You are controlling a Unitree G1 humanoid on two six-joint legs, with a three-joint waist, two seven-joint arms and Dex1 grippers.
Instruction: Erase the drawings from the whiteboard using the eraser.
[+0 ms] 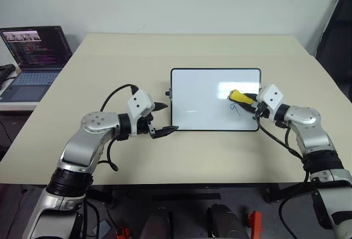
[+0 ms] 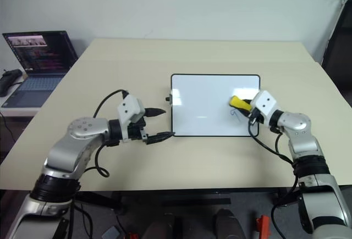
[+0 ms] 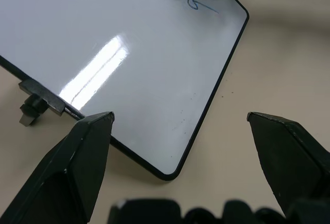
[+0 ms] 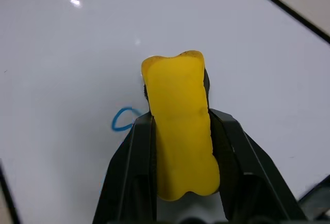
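Blue marker drawings (image 1: 236, 109) remain at the glossy white whiteboard's (image 1: 203, 99) right side, under the yellow block eraser (image 1: 240, 96) clamped in the right gripper (image 1: 248, 100). Pressing may slide the board; the left gripper (image 1: 164, 119) gapes wide beside its lower left corner.

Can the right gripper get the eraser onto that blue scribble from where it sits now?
Probably yes. The right gripper is shut on the eraser, whose tip sits over the whiteboard right beside the blue scribble, with nothing between them.
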